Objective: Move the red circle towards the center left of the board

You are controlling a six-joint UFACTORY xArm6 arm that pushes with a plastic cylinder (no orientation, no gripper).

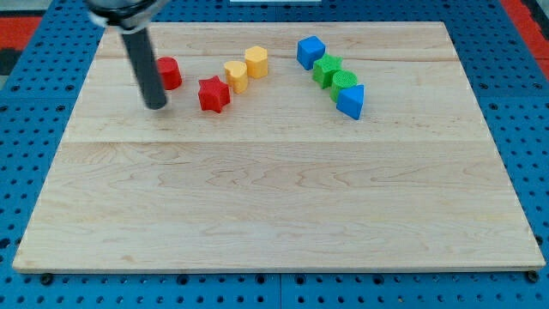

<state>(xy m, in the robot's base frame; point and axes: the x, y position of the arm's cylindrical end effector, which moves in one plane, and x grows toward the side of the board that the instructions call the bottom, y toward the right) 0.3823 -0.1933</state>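
Note:
The red circle [170,74] sits near the view's top left of the wooden board [274,206], partly hidden behind my rod. My tip [156,106] rests on the board just below and slightly left of the red circle, close to it; I cannot tell if they touch. A red star [214,94] lies to the right of my tip.
A yellow block [237,76] and a yellow hexagon [256,62] sit right of the red star. Further right lies a diagonal row: a blue cube [310,51], a green block [327,69], a green circle [345,84] and a blue triangle [351,101].

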